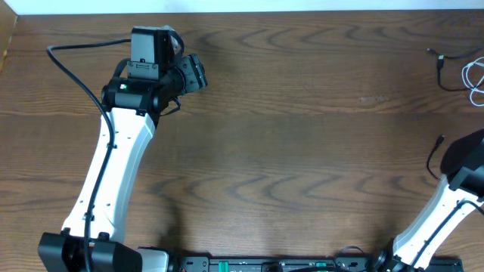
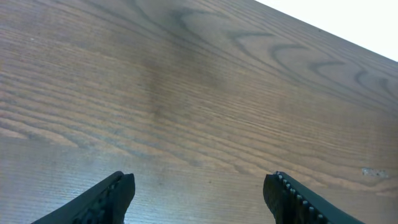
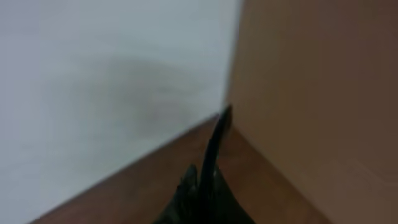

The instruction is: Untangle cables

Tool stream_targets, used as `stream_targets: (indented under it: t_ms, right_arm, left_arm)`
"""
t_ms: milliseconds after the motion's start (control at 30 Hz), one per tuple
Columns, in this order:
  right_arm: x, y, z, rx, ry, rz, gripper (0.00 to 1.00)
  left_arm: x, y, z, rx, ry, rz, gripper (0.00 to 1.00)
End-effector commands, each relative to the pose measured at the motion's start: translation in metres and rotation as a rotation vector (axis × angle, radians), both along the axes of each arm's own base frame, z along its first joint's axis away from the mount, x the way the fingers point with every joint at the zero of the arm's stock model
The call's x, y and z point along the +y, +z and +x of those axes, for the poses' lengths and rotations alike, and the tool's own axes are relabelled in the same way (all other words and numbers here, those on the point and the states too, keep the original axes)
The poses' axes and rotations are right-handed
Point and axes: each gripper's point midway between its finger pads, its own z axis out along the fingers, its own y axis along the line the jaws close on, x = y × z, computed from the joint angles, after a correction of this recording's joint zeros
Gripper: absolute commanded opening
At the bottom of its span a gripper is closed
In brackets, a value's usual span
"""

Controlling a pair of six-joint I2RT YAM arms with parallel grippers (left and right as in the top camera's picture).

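The white cord [image 1: 474, 76] lies in loose loops at the table's far right edge. A black cord [image 1: 442, 66] with a small plug end lies just left of it. My right gripper [image 3: 205, 179] is shut on a thin black cord [image 3: 219, 140] that sticks up out of its fingertips. In the overhead view a short black cord end [image 1: 435, 153] juts out left of the right wrist. My left gripper [image 2: 199, 190] is open and empty over bare wood at the far left [image 1: 194, 72], far from the cords.
The brown wooden table [image 1: 302, 151] fills the view. A light wall and a tan panel [image 3: 323, 93] show behind the table corner in the right wrist view. The left arm's thick black wire [image 1: 76, 75] loops at the far left.
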Motion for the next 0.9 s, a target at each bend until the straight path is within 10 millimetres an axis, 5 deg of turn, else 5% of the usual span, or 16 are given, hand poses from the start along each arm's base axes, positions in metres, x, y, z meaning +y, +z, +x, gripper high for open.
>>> stream_targets:
  t_ms: [0, 200, 367, 500, 700, 867]
  right_arm:
    - [-0.047, -0.027, -0.025, 0.026, -0.159, 0.044, 0.01]
    - [-0.097, -0.074, -0.068, 0.103, -0.306, 0.152, 0.01]
    - [-0.106, -0.107, -0.082, 0.160, -0.325, 0.233, 0.07]
    - [-0.103, -0.115, -0.086, 0.191, -0.324, 0.251, 0.99]
    - [-0.079, -0.128, -0.078, 0.225, -0.225, 0.337, 0.99]
    - [-0.028, -0.139, -0.063, 0.278, 0.003, 0.469, 0.99]
  left_arm:
    - [0.003, -0.002, 0.001, 0.004, 0.017, 0.002, 0.72]
    - [0.001, 0.001, 0.004, -0.013, 0.019, -0.006, 0.71]
    - [0.001, 0.003, 0.006, -0.024, 0.019, -0.007, 0.71]
    - [0.001, 0.003, 0.006, -0.024, 0.019, -0.008, 0.72]
    - [0.001, 0.003, 0.006, -0.024, 0.019, -0.007, 0.71]
    - [0.001, 0.003, 0.006, -0.024, 0.019, -0.007, 0.71]
